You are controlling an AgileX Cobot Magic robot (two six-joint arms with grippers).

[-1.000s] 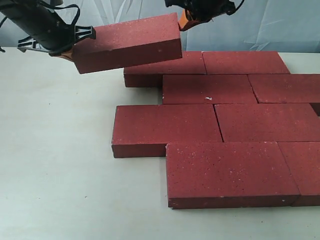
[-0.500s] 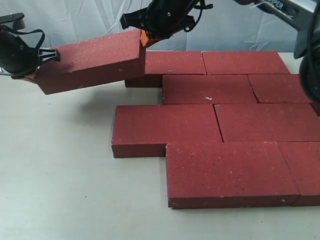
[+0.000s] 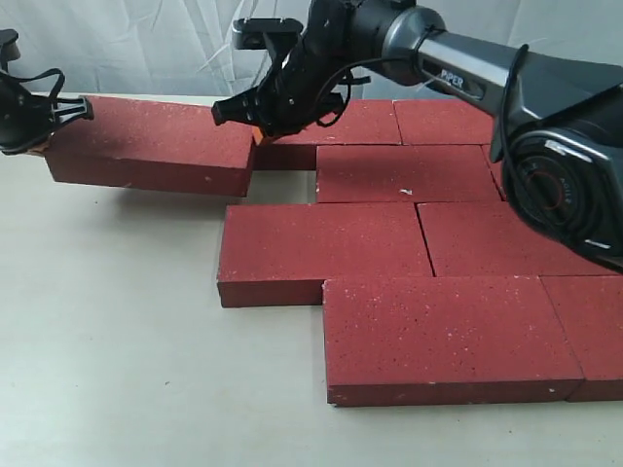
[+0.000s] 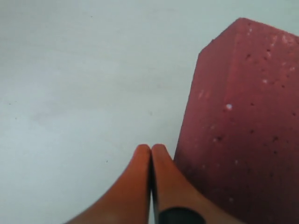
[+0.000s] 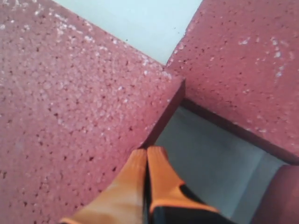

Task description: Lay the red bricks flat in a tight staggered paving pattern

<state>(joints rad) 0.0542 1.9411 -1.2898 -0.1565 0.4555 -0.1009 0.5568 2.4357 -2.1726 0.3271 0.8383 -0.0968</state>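
The left end effector (image 3: 43,142) is at the far left, its orange fingers (image 4: 140,186) pressed together with nothing between them, tips against the left end of a brick (image 3: 146,146). That brick is held lengthwise above the pale worktop (image 3: 107,321), between the two end effectors. At its right end the right end effector (image 3: 255,128), reaching across the middle, likewise has its fingers (image 5: 161,179) pressed together and empty, tips at the brick's edge. Right of this the other bricks (image 3: 321,253) lie flat in four staggered rows, touching. The held brick's right end overlaps the back row's left end in view. One second-row brick bears a white chip (image 3: 407,192).
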